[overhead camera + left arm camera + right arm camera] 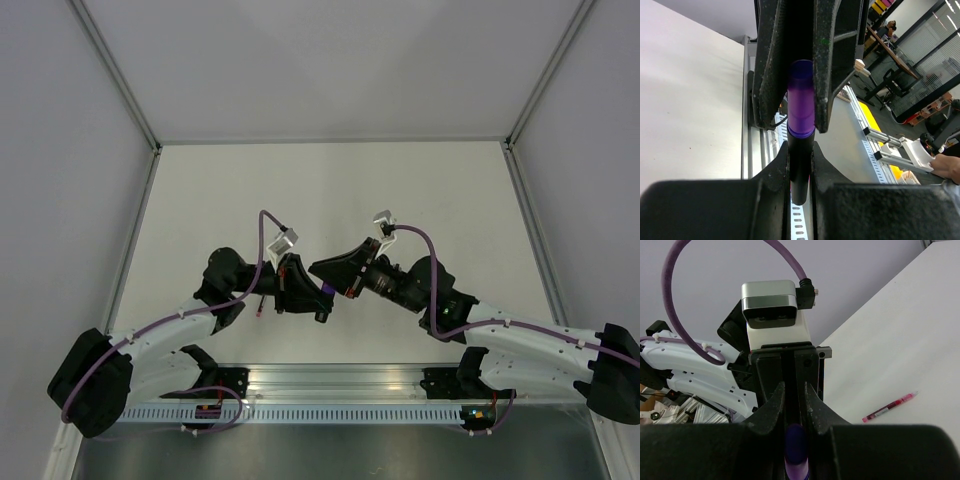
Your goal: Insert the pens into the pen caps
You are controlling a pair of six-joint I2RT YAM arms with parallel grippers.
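Pressing off-axis is main risk: short translucent purple plastic cap [801, 100] could cock or pop free.
Top view: left gripper [308, 295] and right gripper [335, 272] meet tip to tip above white table [400, 190], stubby black purple-tipped marker [326, 296] between.
Left wrist view: left gripper clamps black barrel, right gripper clamps cap; cap sits straight.
Right wrist view: thin red pen [890, 407] loose on table.
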